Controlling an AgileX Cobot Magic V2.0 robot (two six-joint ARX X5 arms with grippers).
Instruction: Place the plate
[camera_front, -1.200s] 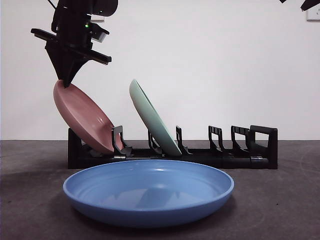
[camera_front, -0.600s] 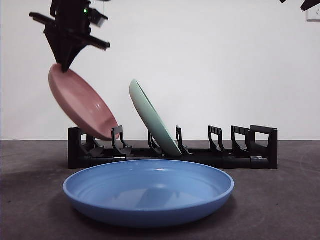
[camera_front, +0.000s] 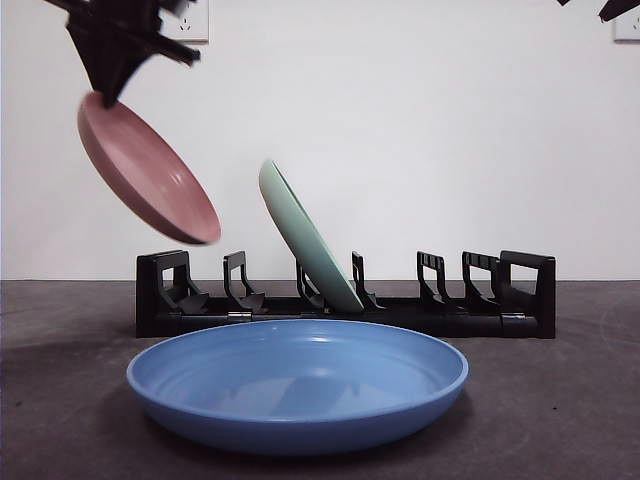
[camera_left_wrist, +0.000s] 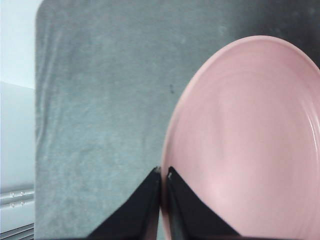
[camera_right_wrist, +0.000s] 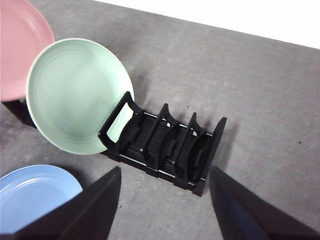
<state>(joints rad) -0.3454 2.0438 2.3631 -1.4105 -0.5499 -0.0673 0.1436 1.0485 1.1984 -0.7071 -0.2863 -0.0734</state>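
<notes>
A pink plate (camera_front: 150, 175) hangs tilted in the air above the left end of the black dish rack (camera_front: 450, 310), clear of its slots. My left gripper (camera_front: 105, 95) is shut on the plate's upper rim. The left wrist view shows the left gripper (camera_left_wrist: 164, 172) pinching the edge of the pink plate (camera_left_wrist: 250, 140). A green plate (camera_front: 305, 240) leans in a slot of the rack. My right gripper (camera_right_wrist: 165, 170) stands open high over the rack (camera_right_wrist: 165, 145), holding nothing, and looks down on the green plate (camera_right_wrist: 75, 95) and the pink plate (camera_right_wrist: 20, 45).
A large blue plate (camera_front: 297, 385) lies flat on the dark table in front of the rack, and its edge shows as the blue plate (camera_right_wrist: 30, 195) in the right wrist view. Several slots to the right of the green plate hold nothing. The right arm's tip (camera_front: 620, 8) shows at the top corner.
The left gripper has lifted the pink plate up and to the left, out of the rack's left slot. The green and blue plates have not moved.
</notes>
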